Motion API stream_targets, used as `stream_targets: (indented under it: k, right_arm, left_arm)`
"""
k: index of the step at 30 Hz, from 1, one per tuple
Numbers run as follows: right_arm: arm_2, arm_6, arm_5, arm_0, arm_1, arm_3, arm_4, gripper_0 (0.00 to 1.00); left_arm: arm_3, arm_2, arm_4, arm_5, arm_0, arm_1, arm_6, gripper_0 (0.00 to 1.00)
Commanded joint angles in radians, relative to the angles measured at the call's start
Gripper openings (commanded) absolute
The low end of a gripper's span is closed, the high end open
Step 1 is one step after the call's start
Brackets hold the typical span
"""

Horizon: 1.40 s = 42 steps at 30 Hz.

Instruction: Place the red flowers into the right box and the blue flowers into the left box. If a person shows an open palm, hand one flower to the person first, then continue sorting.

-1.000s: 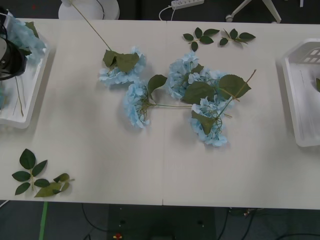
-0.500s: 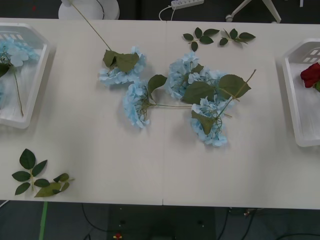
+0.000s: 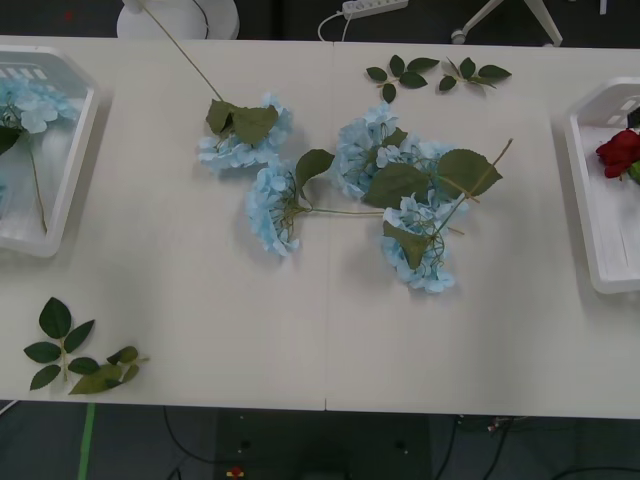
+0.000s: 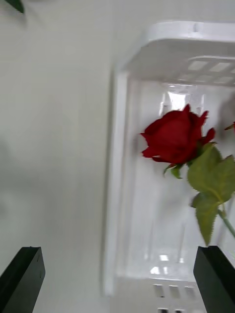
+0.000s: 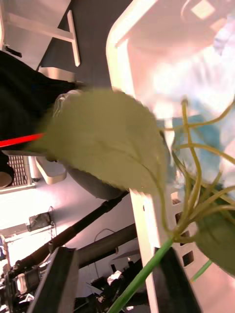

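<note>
Blue flowers (image 3: pixel 360 195) were what we had left to deal with, a tangle of pale clusters sprawled mid-counter (image 3: pixel 180 280), well apart from both baskets. We read the stems as running mostly crosswise: one long stem (image 3: pixel 185 52) slanted off toward the far edge from the leftmost cluster, another lay flat between the middle cluster and the right-hand bunch. Open counter sat all around the pile, plenty of room on the near side to come in, we judged.

Over on the left, the left box (image 3: pixel 70 190) already held blue clusters and a stem. From the left wrist view we saw the left end effector (image 5: pixel 115 281) close by that box's slotted wall, its dark fingers parted, with a green stem (image 5: pixel 142 276) passing between them and a big leaf just in front; whether the fingers actually pinched it, we couldn't tell.

On the right, the right box (image 3: pixel 590 200) carried one of the red flowers (image 3: pixel 620 152) near its far end. The right end effector (image 4: pixel 117 279) hung above that box's left rim, fingers spread wide and empty, the rose (image 4: pixel 176 137) lying ahead of it inside.

We reckoned the nearest blue cluster (image 3: pixel 418 255) lay leftward of the right end effector, across bare counter. Loose leaf sprigs (image 3: pixel 80 355) sat at the near-left corner, more (image 3: pixel 435 72) at the far edge, both clear of the path.
</note>
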State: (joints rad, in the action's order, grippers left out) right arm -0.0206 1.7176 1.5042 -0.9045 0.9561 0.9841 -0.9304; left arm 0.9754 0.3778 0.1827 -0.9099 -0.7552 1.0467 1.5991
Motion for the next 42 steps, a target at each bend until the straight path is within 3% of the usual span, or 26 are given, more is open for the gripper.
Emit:
stream_targets:
  k: [1, 3, 8, 13, 17, 24, 34, 42]
  right_arm:
    - [-0.032, -0.28, 0.057, -0.054, -0.002, 0.103, -0.13, 0.9]
    - [-0.085, -0.428, 0.093, -0.077, -0.02, 0.134, -0.174, 0.91]
    - [-0.154, -0.641, 0.168, -0.148, -0.092, 0.139, -0.179, 0.93]
    - [-0.229, -0.846, 0.209, -0.22, -0.204, 0.077, -0.173, 0.93]
    - [-0.289, -0.888, 0.211, -0.267, -0.273, -0.009, -0.16, 0.94]
    - [-0.381, -0.868, 0.145, -0.335, -0.381, -0.193, -0.117, 0.94]
    - [-0.387, -0.845, 0.025, -0.372, -0.49, -0.355, -0.053, 0.94]
    - [-0.406, -0.822, -0.016, -0.372, -0.531, -0.409, -0.033, 0.94]
  left_arm:
    - [0.0, -0.02, -0.017, 0.016, -0.026, 0.049, -0.022, 0.67]
    - [0.003, -0.031, -0.003, 0.016, -0.024, 0.049, -0.033, 0.75]
    - [0.034, -0.079, 0.089, 0.016, -0.003, 0.049, -0.056, 0.83]
    - [0.19, -0.16, 0.227, -0.021, 0.086, 0.047, -0.199, 1.0]
    - [0.333, -0.171, 0.268, -0.089, 0.122, 0.047, -0.373, 1.0]
    - [0.451, -0.169, 0.288, -0.116, 0.123, -0.019, -0.696, 1.0]
    - [0.49, -0.151, 0.253, 0.06, 0.122, -0.186, -0.918, 1.0]
    - [0.49, -0.069, 0.073, 0.164, 0.082, -0.338, -1.028, 1.0]
